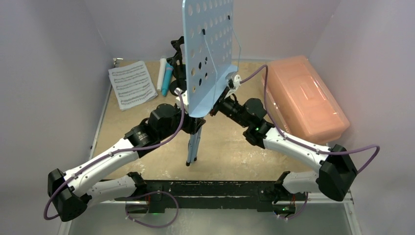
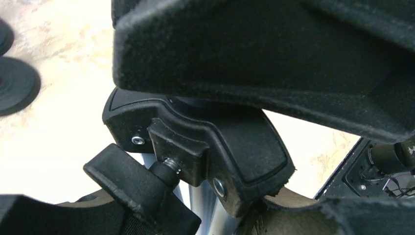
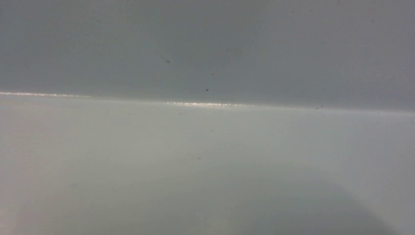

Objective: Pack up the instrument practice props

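- Music rack (image 1: 208, 49) is held upright mid-table (image 1: 230, 147) by both pincers, its legs folded.
- Left pincer (image 2: 220, 161) clamps the black collar (image 2: 254, 147) on its pole.
- Right pincer (image 1: 226, 98) sits at its lower edge; its opening I cannot tell.

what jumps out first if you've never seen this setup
The tall light-blue rack is held up mid-table, with the left arm and right arm meeting at it. A pink box sits at the right; a music sheet lies back left beside two mics.
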Tool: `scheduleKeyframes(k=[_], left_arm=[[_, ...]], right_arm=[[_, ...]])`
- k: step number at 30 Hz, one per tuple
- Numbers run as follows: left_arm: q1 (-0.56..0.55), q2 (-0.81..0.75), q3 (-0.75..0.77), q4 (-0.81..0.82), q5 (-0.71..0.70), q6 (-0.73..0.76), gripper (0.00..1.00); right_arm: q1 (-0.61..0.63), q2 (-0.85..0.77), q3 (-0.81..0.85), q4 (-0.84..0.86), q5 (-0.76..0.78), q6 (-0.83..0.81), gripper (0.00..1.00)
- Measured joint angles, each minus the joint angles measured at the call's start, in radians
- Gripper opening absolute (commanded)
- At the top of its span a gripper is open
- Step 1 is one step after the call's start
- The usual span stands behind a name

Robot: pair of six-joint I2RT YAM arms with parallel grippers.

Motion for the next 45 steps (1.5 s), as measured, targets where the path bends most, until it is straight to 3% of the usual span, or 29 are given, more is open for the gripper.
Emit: scheduleKeyframes(k=[10,19,27,45], left_arm=[[0.001,0.003,0.090,-0.198,-0.066,-0.046,0.00],[0.034,0.106,0.124,-0.244,-0.103,-0.077,0.00],[0.196,0.188,0.041,-0.118,0.166,-0.126,0.00],[0.352,0.517,-0.008,0.253,0.539,-0.285,0.00]], right_arm=[[0.006,0.053,0.050,-0.051,0.058,0.119,0.00],[-0.021,0.143,0.076,-0.087,0.117,0.181,0.00],[-0.061,0.220,0.047,-0.093,0.164,0.239,0.00],[-0.164,0.391,0.063,-0.131,0.235,0.273,0.00]])
